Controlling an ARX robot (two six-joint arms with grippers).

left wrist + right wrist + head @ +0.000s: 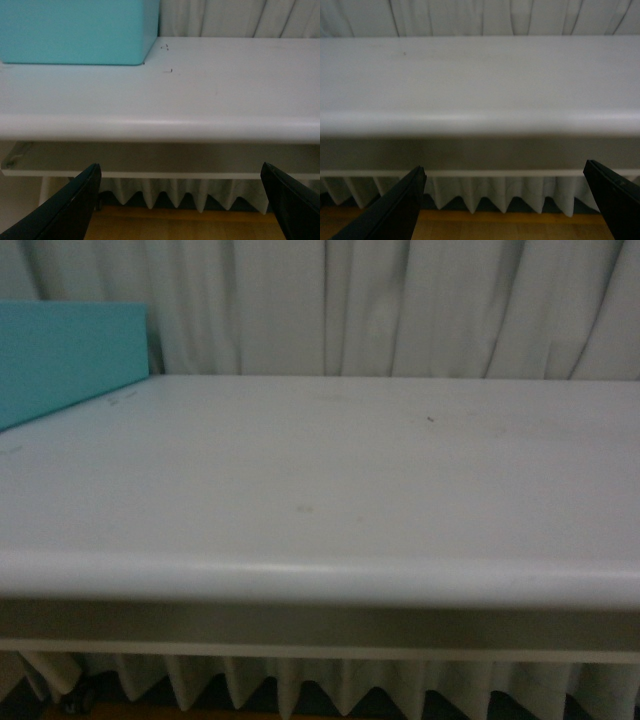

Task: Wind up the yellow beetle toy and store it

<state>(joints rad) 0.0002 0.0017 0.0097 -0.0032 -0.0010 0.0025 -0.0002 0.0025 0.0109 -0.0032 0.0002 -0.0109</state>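
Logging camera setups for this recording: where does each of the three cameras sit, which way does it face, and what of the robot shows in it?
Front view: on the robot's body, facing the white table, a teal box at far left, curtain behind; no arm shows.
Left wrist view: just above the table edge, looking across it at the teal box; the open left gripper frames the bottom.
Right wrist view: likewise low, facing bare tabletop and curtain; the open right gripper shows.
Shared: front and left wrist views both show the box. No toy car is in sight.
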